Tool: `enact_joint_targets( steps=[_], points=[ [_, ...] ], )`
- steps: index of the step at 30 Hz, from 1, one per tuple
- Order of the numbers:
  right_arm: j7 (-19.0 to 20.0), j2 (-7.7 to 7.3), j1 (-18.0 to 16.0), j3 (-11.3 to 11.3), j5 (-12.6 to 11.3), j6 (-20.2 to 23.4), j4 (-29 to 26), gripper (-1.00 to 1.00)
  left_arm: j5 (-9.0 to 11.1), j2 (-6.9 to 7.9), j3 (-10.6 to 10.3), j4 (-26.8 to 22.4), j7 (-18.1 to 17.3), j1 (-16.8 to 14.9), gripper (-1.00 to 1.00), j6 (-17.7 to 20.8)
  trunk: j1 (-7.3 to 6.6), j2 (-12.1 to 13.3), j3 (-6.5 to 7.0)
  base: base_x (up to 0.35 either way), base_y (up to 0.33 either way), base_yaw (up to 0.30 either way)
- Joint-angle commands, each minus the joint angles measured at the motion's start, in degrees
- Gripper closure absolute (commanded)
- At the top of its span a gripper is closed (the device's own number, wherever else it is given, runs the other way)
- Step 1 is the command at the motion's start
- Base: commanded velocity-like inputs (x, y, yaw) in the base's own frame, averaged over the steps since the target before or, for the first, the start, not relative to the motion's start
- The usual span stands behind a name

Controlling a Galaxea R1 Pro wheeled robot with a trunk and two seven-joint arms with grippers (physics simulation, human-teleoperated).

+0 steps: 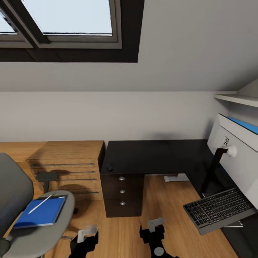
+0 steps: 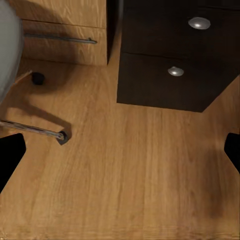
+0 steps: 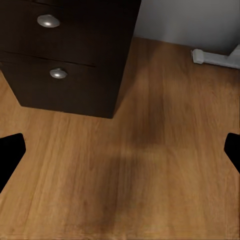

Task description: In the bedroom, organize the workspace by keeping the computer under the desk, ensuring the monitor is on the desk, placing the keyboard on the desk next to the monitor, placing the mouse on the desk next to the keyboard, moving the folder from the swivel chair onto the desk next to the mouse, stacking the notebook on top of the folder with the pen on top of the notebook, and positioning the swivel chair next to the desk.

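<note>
Facing the glossy black desk, you held both grippers spread and empty. The flat blue folder on the grey swivel chair looked next, needing a leftward reach.

My swivel chair carries the blue folder on its grey seat, the white pen lying across it. On the black desk the small mouse sits near the front edge. The keyboard rests tilted before the pale-backed monitor.

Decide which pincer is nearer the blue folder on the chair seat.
Left. The left pincer hangs just beside the folder; the right pincer is farther off, across the floor.
</note>
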Motion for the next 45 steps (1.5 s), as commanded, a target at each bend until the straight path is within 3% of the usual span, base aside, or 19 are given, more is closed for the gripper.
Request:
enact_joint_targets(
  steps=[1,4,7,17,21,31,45],
  points=[
    [0.2,0.01,0.0,0.5,-0.5,-0.7,0.6,-1.00,0.6,0.03,-0.4,1.3,0.4,0.0,-1.00,-1.2,-0.22,0.4,0.11,0.000,0.000,0.000],
    [2.1,0.01,0.2,0.4,-0.7,-3.7,2.8,-1.00,0.5,-0.02,-0.6,6.5,0.3,0.1,-1.00,-5.5,-0.88,1.6,0.65,0.000,0.000,0.000],
    [2.8,0.01,0.3,0.3,-0.8,-5.2,4.3,-1.00,0.5,-0.04,-0.6,8.4,0.2,0.2,-1.00,-7.2,-0.88,1.6,0.65,0.000,0.000,0.000],
    [3.5,0.01,0.4,0.3,-1.1,-6.7,6.8,-1.00,0.6,-0.05,-0.7,13.4,0.0,0.2,-1.00,-9.0,-0.88,1.6,0.65,0.000,0.000,0.000],
    [3.6,0.01,0.4,0.3,-1.1,-6.8,7.6,-1.00,0.5,-0.48,-0.7,18.4,0.1,0.2,-1.00,-10.2,-0.88,1.6,0.65,0.000,0.000,0.000],
    [4.7,0.01,0.4,0.3,-0.8,-7.0,8.7,-1.00,0.5,-0.90,-0.7,20.3,0.1,0.2,-1.00,-14.4,-0.88,1.6,0.65,0.000,0.008,0.000],
    [4.9,0.01,0.4,0.3,-0.8,-7.1,9.3,-1.00,0.6,-0.95,-0.7,20.6,0.1,0.2,-1.00,-14.8,-0.88,1.6,0.65,0.005,0.167,0.000]
  ],
)
